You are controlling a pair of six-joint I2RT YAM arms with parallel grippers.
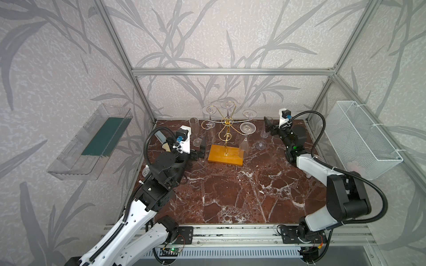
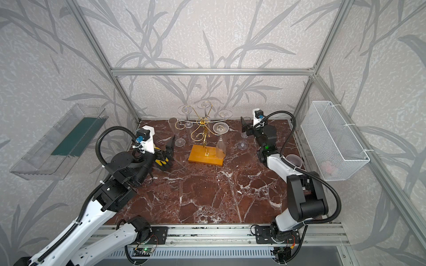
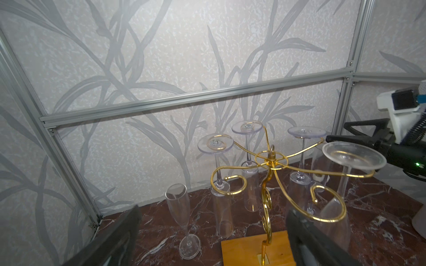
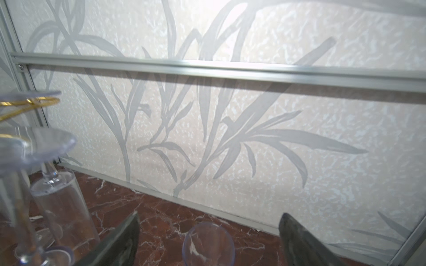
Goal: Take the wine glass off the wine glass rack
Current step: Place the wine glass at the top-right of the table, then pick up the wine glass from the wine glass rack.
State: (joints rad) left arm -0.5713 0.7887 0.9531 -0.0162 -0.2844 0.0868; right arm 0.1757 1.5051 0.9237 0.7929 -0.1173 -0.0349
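The wine glass rack (image 1: 225, 157) (image 2: 205, 157) (image 3: 267, 161), gold wire on an orange wooden base, stands at the back middle of the table. Several clear wine glasses (image 1: 247, 128) (image 3: 353, 156) hang upside down from its arms. Right of the rack, one wine glass (image 1: 261, 144) (image 2: 242, 145) stands upright on the table. My right gripper (image 1: 269, 126) (image 2: 245, 126) (image 4: 209, 217) is open above and short of its rim (image 4: 208, 244) without touching it. My left gripper (image 1: 202, 149) (image 2: 170, 150) (image 3: 212, 230) is open and empty, just left of the rack's base.
Another upright flute (image 1: 194, 129) (image 3: 179, 207) stands left of the rack, near my left fingers. A white wire basket (image 1: 364, 138) hangs on the right wall and a clear tray (image 1: 92, 140) on the left wall. A cup (image 2: 294, 160) sits beside the right arm.
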